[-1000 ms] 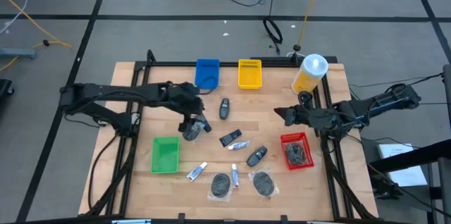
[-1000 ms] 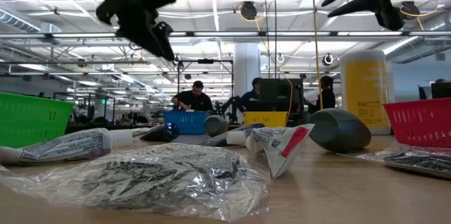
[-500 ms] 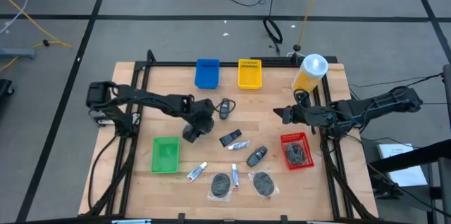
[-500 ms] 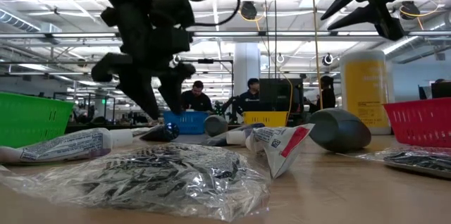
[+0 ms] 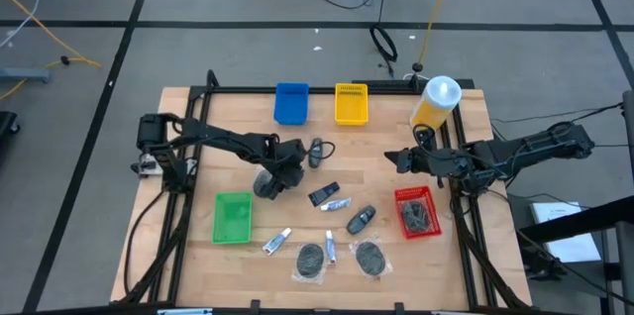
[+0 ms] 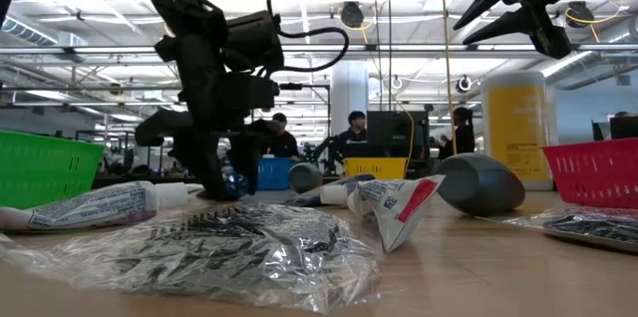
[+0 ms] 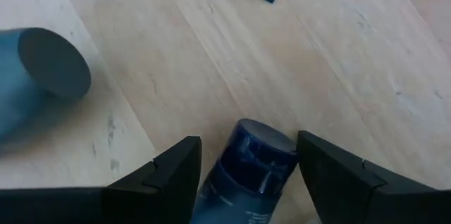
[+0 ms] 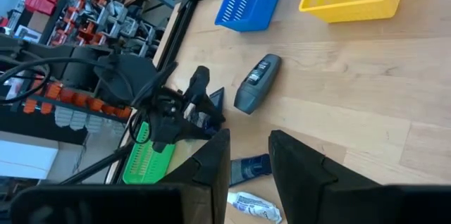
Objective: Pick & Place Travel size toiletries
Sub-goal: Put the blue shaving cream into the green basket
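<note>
Your wooden bench (image 5: 188, 246) was well stocked, and the action was all on the left side. The left fingers (image 7: 169, 175) stood open, low over the boards near the middle, one on each side of a dark blue round-capped bottle (image 7: 254, 168) lying on its side. Neither appeared to press on it yet. The right fingers (image 8: 211, 160) hung well above the bench by the right rail, slightly apart and holding nothing, so that arm was waiting.

By my read you were at the reach-and-grasp step, with nothing picked. Mind you, the thing you straddled was the blue bottle, not one of the white tubes. If that was your pick, the next move called for closing squarely across its body before lifting; it is round and could roll out sideways.

Now the count, big things first:
- One tall yellow bottle with a white cap (image 5: 436, 103), at the far right corner.
- Four slotted plastic bins: blue (image 5: 290, 102), yellow (image 5: 351, 103), green (image 5: 232, 217) and red (image 5: 416, 211).
- Two clear plastic bags with dark contents (image 5: 311, 261), at the near edge.
- Two dark grey bottles (image 5: 316, 152).
- One dark blue squeeze tube.
- Three small white squeeze tubes (image 5: 276, 241), all loose on the bench: two near the bags, one just beside the dark blue tube, none in a bin.
</note>
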Motion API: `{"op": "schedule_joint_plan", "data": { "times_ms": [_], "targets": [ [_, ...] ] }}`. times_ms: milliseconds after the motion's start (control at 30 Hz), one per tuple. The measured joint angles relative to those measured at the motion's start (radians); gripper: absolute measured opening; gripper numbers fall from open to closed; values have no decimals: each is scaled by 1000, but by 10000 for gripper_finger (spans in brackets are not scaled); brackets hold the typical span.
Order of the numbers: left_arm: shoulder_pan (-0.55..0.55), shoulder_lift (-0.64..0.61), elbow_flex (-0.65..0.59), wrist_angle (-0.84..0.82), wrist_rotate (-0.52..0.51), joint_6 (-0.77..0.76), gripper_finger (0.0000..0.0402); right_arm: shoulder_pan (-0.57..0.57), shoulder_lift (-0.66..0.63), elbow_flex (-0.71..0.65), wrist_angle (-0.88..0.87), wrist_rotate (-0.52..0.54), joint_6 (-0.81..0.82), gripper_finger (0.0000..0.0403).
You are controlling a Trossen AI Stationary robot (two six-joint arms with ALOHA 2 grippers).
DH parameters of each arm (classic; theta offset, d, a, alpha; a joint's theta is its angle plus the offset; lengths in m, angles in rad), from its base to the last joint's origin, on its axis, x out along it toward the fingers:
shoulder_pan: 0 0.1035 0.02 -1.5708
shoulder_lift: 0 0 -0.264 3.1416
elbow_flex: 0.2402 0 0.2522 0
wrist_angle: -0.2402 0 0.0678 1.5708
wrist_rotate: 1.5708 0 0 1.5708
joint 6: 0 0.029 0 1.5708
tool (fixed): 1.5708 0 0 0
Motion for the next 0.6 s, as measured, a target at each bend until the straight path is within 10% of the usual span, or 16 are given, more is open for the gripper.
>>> {"op": "schedule_joint_plan", "data": {
  "times_ms": [333, 600],
  "targets": [
    [-3, -29, -7, 26, -18, 22, 112, 0, 0, 0, 0, 1, -1, 91],
    [-3, -133, -7, 31, -71, -193, 118, -6, 0, 0, 1, 5, -10, 91]
  ]
}}
